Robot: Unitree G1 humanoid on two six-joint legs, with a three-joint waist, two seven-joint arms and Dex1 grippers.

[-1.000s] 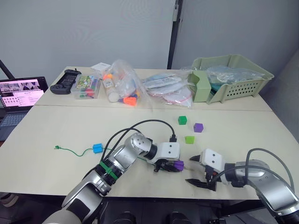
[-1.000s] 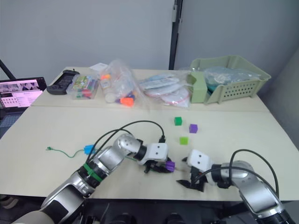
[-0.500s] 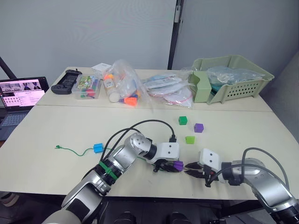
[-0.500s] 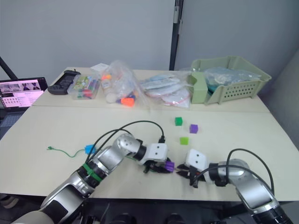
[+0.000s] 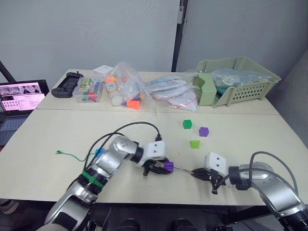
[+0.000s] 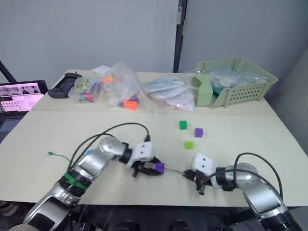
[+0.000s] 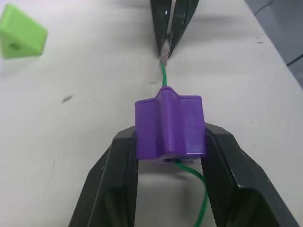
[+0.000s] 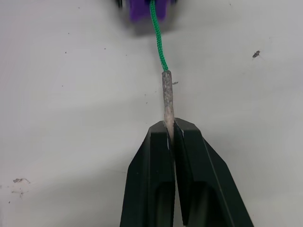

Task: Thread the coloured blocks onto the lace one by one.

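Note:
My left gripper (image 7: 169,138) is shut on a purple star-shaped block (image 7: 170,125) near the table's front edge, and the green lace (image 8: 157,38) passes through its hole. My right gripper (image 8: 171,127) is shut on the lace's stiff pale tip (image 8: 167,101), a short way to the right of the purple block (image 5: 168,166). A taut stretch of lace spans the gap between them. To the left, a blue block (image 5: 99,152) sits on the lace, which ends in a knot (image 5: 57,152). A green block (image 5: 187,124), a purple block (image 5: 204,131) and a light green block (image 5: 195,144) lie loose mid-table.
A green basket (image 5: 240,82) stands at the back right. Plastic bags (image 5: 127,89), a clear box (image 5: 90,89) and a black controller (image 5: 67,83) line the back. A laptop (image 5: 19,98) sits off the table's left side.
My right gripper went from open to shut on the lace tip. My left gripper then drew the purple block leftward along the lace, baring green string between the two grippers.

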